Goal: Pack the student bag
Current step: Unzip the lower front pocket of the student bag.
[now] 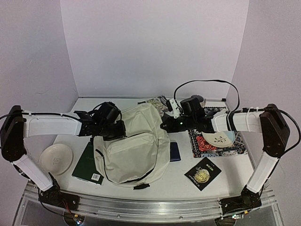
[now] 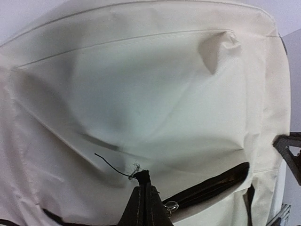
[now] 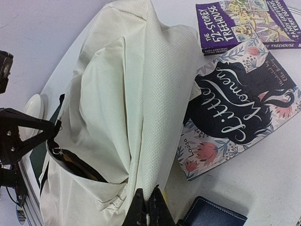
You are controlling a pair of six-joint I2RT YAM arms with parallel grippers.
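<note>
The cream student bag point(image 1: 134, 150) lies in the middle of the table, its top lifted between both grippers. My left gripper point(image 1: 121, 129) is shut on a black zipper tab at the bag's left side; the left wrist view shows the closed fingertips point(image 2: 142, 178) pinching it beside the partly open black zipper point(image 2: 207, 186). My right gripper point(image 1: 164, 125) is shut on a fold of the bag's fabric point(image 3: 141, 94) at its right edge, fingertips point(image 3: 149, 194) closed on the cloth. A dark pocket opening point(image 3: 77, 165) shows between them.
A green book point(image 1: 88, 162) lies partly under the bag's left side, a blue notebook point(image 1: 174, 151) at its right. Two books point(image 3: 237, 106) point(image 3: 244, 21) lie behind. A black book point(image 1: 203, 173), a patterned mat point(image 1: 235, 149) with a plate point(image 1: 218, 138), and a white plate point(image 1: 55, 158) lie around.
</note>
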